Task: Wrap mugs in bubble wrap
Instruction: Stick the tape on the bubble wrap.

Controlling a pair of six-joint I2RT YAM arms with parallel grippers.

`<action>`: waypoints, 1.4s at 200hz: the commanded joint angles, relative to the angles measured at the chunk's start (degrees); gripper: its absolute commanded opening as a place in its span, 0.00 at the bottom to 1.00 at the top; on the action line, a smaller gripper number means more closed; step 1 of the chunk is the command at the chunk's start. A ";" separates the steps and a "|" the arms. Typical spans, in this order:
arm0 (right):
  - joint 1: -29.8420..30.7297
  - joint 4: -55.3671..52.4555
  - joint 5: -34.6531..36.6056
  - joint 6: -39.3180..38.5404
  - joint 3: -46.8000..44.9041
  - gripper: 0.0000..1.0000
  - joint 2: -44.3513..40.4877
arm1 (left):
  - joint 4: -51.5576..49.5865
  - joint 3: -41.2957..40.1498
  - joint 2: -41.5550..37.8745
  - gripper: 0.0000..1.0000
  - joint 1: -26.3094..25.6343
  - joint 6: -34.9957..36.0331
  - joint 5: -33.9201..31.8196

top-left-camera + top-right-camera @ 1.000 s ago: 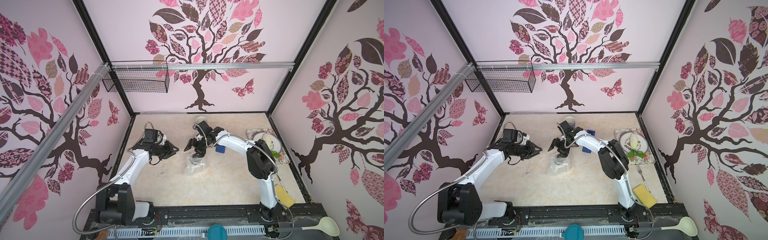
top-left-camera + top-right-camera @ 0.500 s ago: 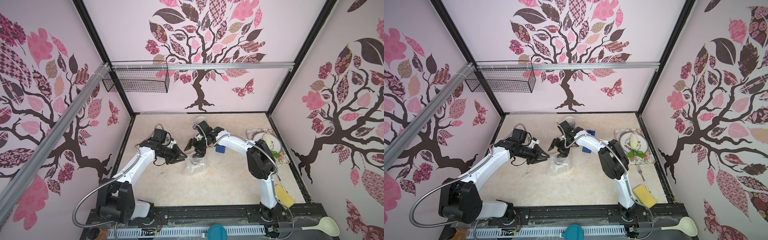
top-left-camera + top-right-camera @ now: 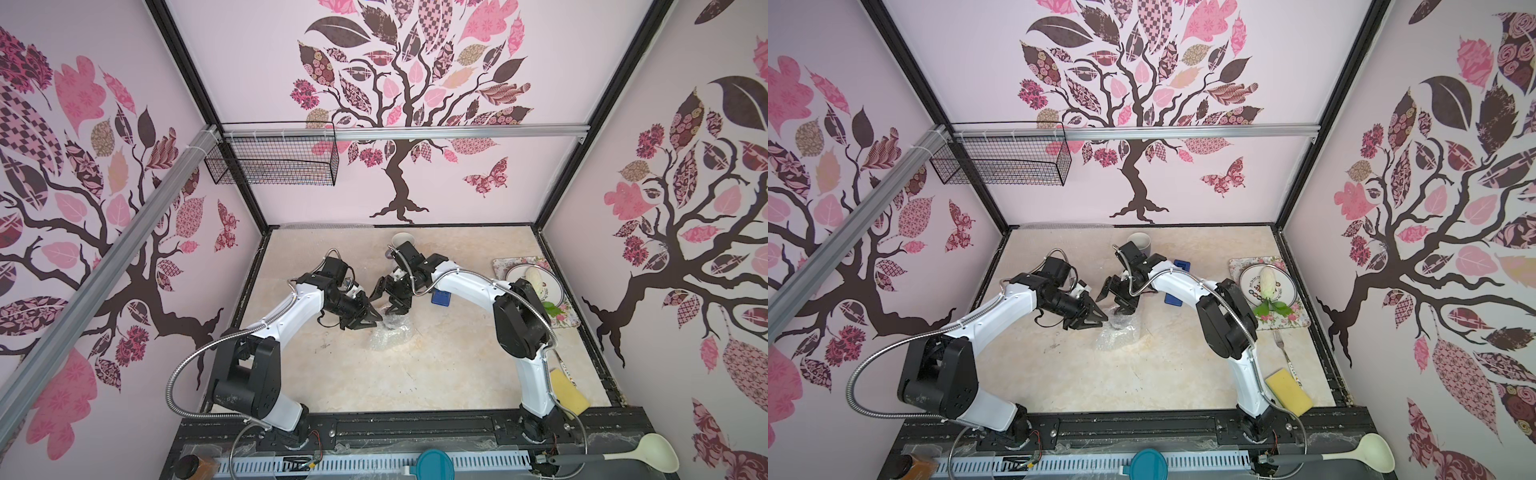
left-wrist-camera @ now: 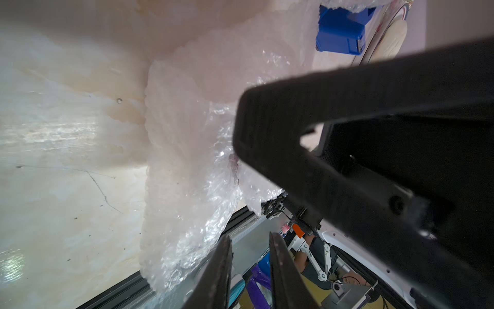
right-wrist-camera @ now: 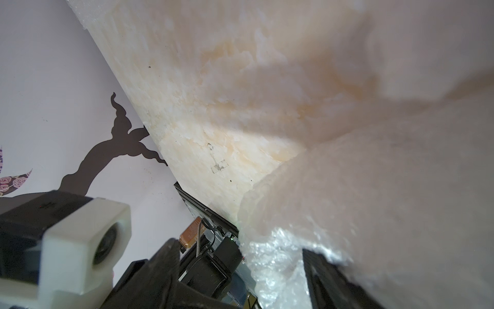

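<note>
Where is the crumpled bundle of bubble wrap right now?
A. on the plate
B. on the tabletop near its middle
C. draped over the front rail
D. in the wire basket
B: in a top view the bubble wrap lies bunched on the table, near its middle.

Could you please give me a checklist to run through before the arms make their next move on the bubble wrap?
1. Left gripper empty: ok, narrow gap, nothing between its fingers.
2. Right gripper open above the bubble wrap: ok.
3. Bundle's contents: cannot tell, the wrap is too crumpled.
4. Clearance between the two grippers: not ok, they crowd together at the bundle.
5. Lavender mug upright and unwrapped at the back: ok.
6. Blue tape dispenser out of the way, beside the right arm: ok.
</note>
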 commanded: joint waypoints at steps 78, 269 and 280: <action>0.17 1.85 0.50 1.64 -0.12 0.75 0.36 | 0.94 5.38 5.91 0.25 -2.81 1.08 -3.69; -5.99 -1.99 0.56 -2.25 0.22 0.87 -8.04 | 2.69 4.38 2.33 0.00 -2.46 0.79 -10.29; -6.40 -3.04 0.93 -3.16 -0.02 0.87 -8.83 | 2.73 4.15 2.27 0.00 -2.21 0.73 -10.20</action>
